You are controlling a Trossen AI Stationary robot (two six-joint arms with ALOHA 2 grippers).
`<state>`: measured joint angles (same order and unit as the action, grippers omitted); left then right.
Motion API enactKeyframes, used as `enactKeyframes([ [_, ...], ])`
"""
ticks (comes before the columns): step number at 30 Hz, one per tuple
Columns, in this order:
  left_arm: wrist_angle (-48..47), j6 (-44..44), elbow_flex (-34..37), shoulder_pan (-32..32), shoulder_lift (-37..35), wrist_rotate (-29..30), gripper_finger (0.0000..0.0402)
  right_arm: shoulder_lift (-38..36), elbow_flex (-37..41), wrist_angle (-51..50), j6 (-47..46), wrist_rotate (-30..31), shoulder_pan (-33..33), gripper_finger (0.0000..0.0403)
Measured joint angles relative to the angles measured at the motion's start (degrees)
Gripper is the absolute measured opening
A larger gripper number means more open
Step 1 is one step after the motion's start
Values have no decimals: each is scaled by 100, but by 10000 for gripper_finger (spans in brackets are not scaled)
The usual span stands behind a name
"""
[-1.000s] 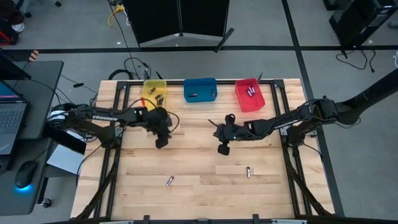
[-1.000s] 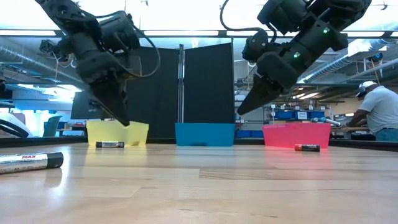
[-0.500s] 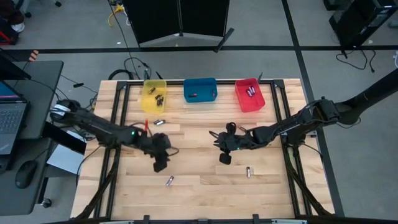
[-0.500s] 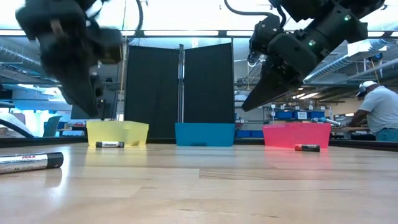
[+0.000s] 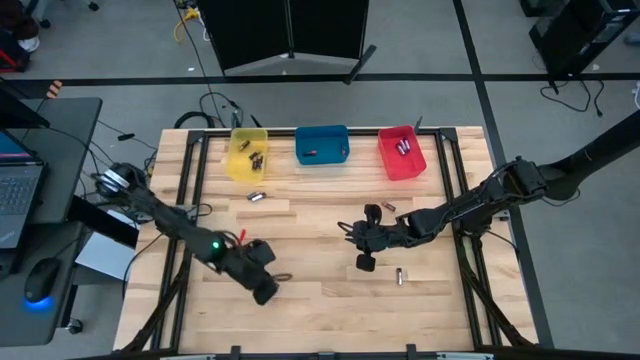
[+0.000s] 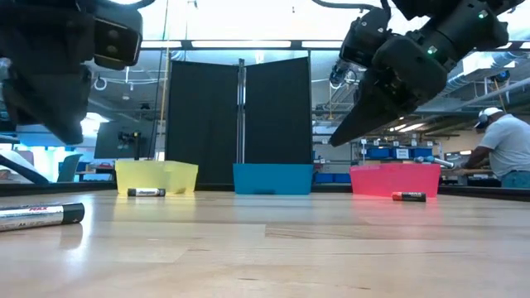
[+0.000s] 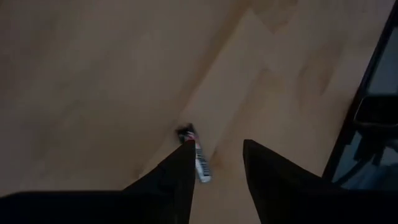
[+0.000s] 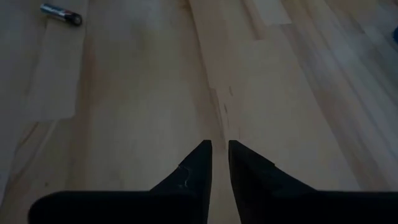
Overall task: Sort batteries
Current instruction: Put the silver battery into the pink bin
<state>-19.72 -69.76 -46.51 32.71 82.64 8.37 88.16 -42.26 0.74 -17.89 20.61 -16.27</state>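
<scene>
Near edge: the left gripper (image 5: 265, 292) is hovering over a silver battery (image 7: 200, 160) lying flat, its long axis running diagonally beside one finger (image 7: 177, 180); jaws are standing apart, holding nothing. Its printing is unreadable. A second battery (image 5: 400, 276) is lying flat, axis running front to back, just beside the right gripper (image 5: 363, 263), whose jaws are nearly closed and empty. Farther back, two batteries (image 5: 257, 196) (image 5: 390, 207) are lying before the yellow bin (image 5: 240, 165), blue bin (image 5: 322, 153) and red bin (image 5: 396, 165), which are holding sorted cells.

Bright overhead ceiling glare in low view; left hand (image 6: 50, 66) blurred; wrist views dim, soft.
</scene>
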Motion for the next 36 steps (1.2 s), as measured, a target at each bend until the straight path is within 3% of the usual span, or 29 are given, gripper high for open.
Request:
enactKeyframes([
  [3,-200,4,-388,165,489,120,143,0,0,-44,1,114,-111,65],
  [9,-1679,-195,-1360,375,1513,165,143,0,0,-18,-106,253,-310,65],
  [12,-1714,-275,-1638,454,1867,121,143,0,0,-3,-189,309,-383,65],
  [28,-1697,-398,-1665,463,2267,425,139,0,0,91,-342,397,-629,64],
  [36,-1735,579,-1658,356,2254,287,43,0,0,88,-314,522,-667,64],
])
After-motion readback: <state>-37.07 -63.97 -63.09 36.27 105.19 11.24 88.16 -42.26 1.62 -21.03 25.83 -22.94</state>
